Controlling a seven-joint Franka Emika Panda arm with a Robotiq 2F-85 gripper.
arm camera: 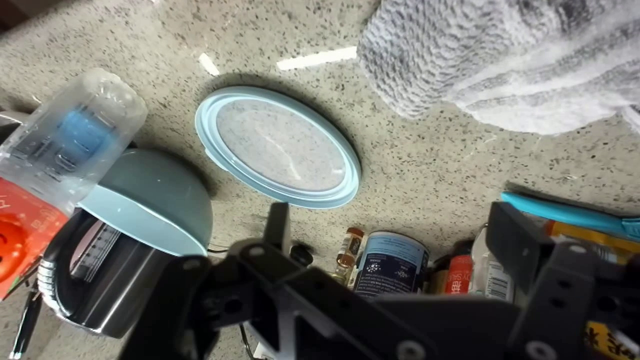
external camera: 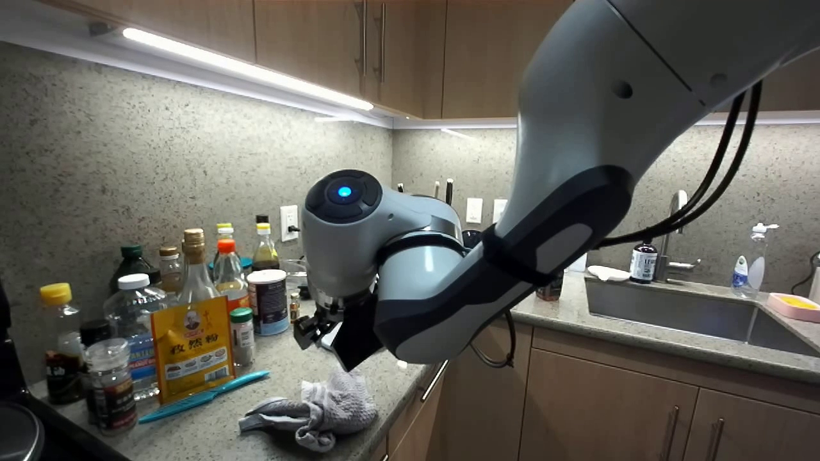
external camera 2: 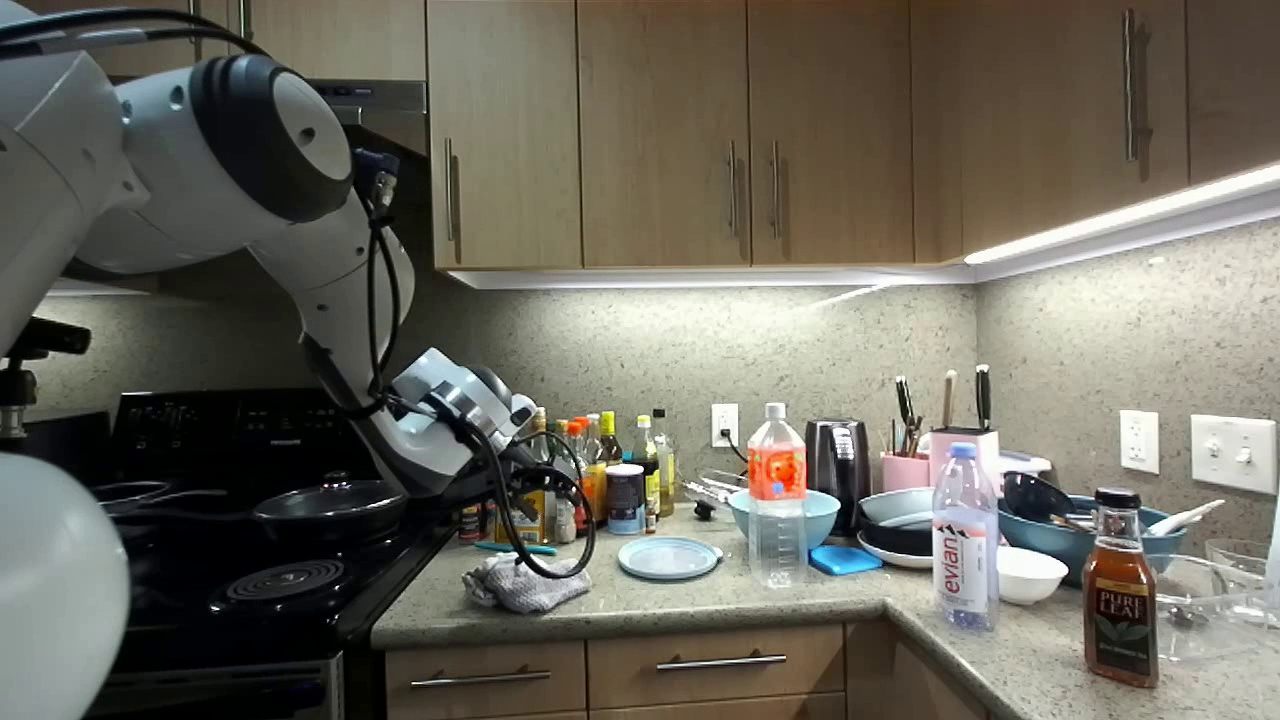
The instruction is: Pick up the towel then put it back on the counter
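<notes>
Towel (external camera: 343, 406) lies crumpled on the counter (arm camera: 430, 165), tool (arm camera: 391, 225) above, jaws apart

I see a pan (external camera 2: 328, 516) on the black stove (external camera 2: 220, 640), a round lid (external camera 2: 668, 560) near a blue bowl (external camera 2: 823, 513), and a brown bottle (external camera 2: 1120, 595) (it says PURE LEAF).

The towel (external camera 2: 522, 588) lies on the counter (external camera 2: 690, 598) beside the lid (external camera 2: 668, 558).

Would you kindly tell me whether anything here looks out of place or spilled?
Two things: the gray towel lies bunched on the counter rather than folded, and a turquoise utensil lies loose by the yellow packet. I see no spill.
</notes>
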